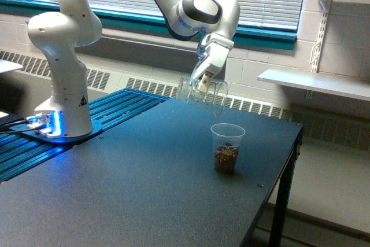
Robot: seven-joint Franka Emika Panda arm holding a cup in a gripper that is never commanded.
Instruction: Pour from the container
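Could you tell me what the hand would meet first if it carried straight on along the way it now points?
The hand points down and slightly toward the exterior view's left. Past the container it grips, it would probably meet the bare table, left of the small cup; depth is uncertain.

White rounded arm [63,33] with dark joint bands, base glowing blue.

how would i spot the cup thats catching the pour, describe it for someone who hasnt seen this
Find the dark table and look toward the exterior view's right. The small clear cup stands upright there, brown bits in its bottom. The other cup, the container, is larger, tipped sideways and held in the air by the gripper.
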